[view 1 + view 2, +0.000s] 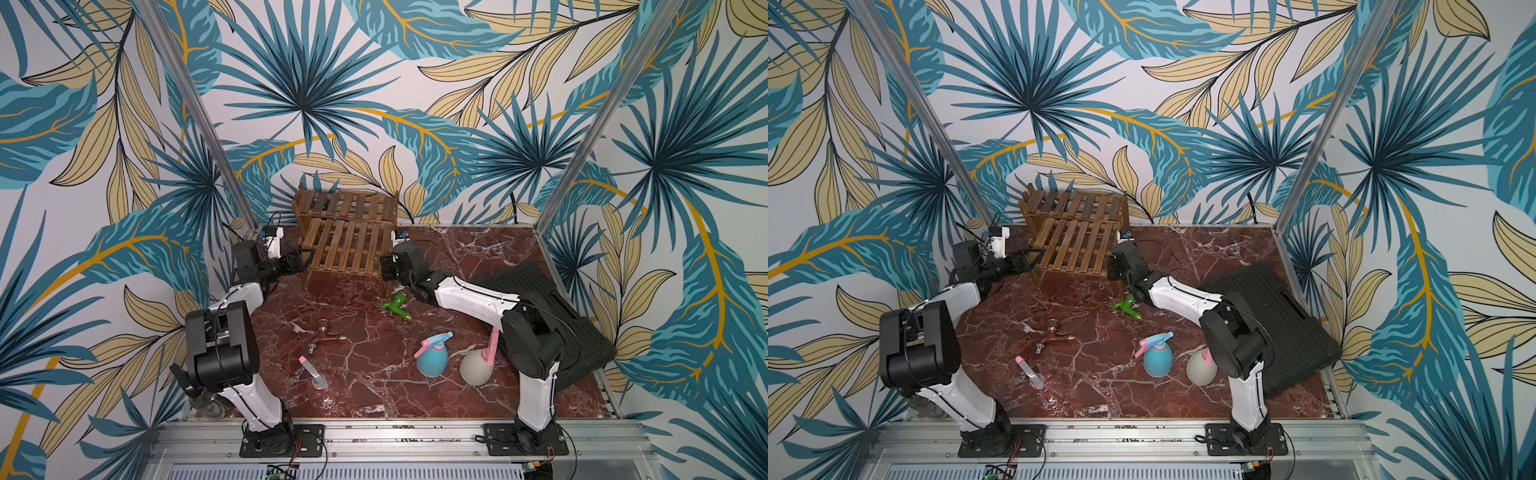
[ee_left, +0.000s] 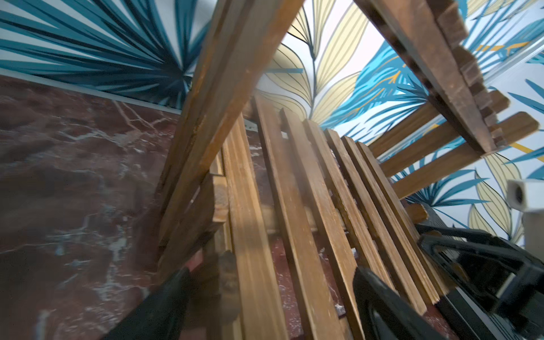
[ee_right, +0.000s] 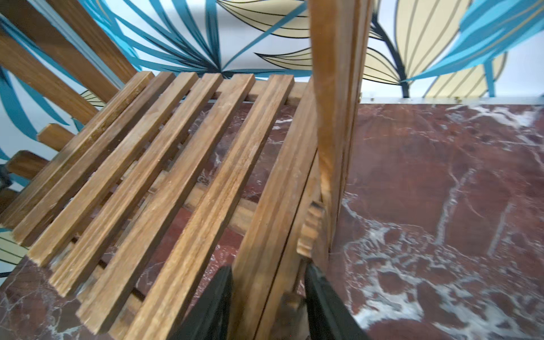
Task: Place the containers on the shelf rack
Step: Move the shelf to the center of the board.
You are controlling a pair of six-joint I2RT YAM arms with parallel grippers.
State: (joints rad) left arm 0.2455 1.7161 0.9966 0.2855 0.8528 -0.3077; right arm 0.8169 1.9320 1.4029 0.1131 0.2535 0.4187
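The brown slatted shelf rack point(image 1: 347, 241) point(image 1: 1077, 239) stands at the back of the marble table. My left gripper point(image 1: 305, 259) point(image 2: 273, 282) is at its left end, jaws wide apart around the outer slats point(image 2: 253, 235). At the right end, my right gripper point(image 1: 386, 266) point(image 3: 266, 288) has its fingers part open around the outermost slats and side frame point(image 3: 273, 206). Near the front stand a light blue bottle point(image 1: 432, 359), a cream-white bottle point(image 1: 476, 372) with a pink trigger, and a clear pinkish bottle point(image 1: 318, 384). A clear bottle point(image 1: 210, 405) is mostly hidden behind my left arm.
A green tap-like fitting point(image 1: 395, 305) and a brass-tipped metal fitting point(image 1: 324, 336) lie mid-table. A flat black ribbed case point(image 1: 552, 316) fills the right side under my right arm. The patterned wall rises directly behind the rack.
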